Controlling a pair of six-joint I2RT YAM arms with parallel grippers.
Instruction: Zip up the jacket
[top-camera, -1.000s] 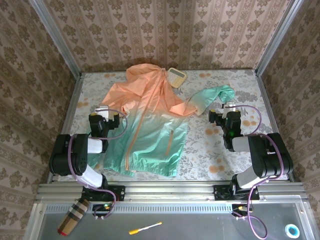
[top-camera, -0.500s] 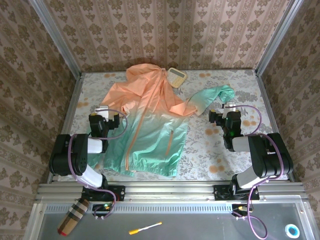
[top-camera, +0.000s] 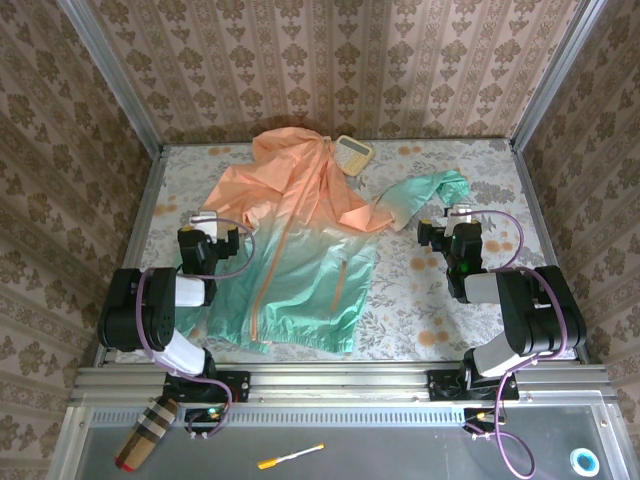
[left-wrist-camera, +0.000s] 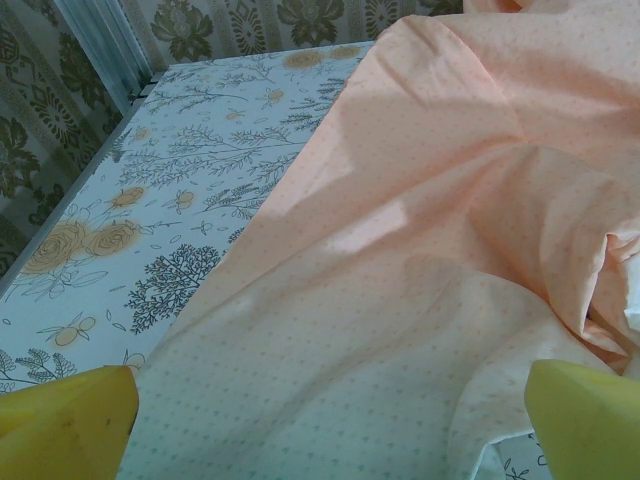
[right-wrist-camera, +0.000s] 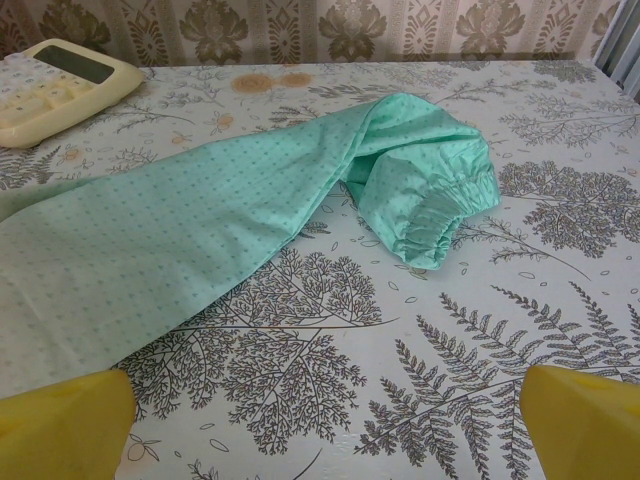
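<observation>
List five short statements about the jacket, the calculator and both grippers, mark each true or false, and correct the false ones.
1. The jacket lies spread on the table, hood toward the far wall. True.
2. The right gripper is shut on the sleeve cuff. False: its fingers stand wide apart and the cuff lies on the table ahead of them, untouched.
3. The calculator sits beside the hood. True.
4. The left gripper is clamped on the calculator. False: it is open, over peach jacket fabric.
5. The jacket is teal at the hood and peach at the hem. False: it is peach at the hood and teal at the hem.
</observation>
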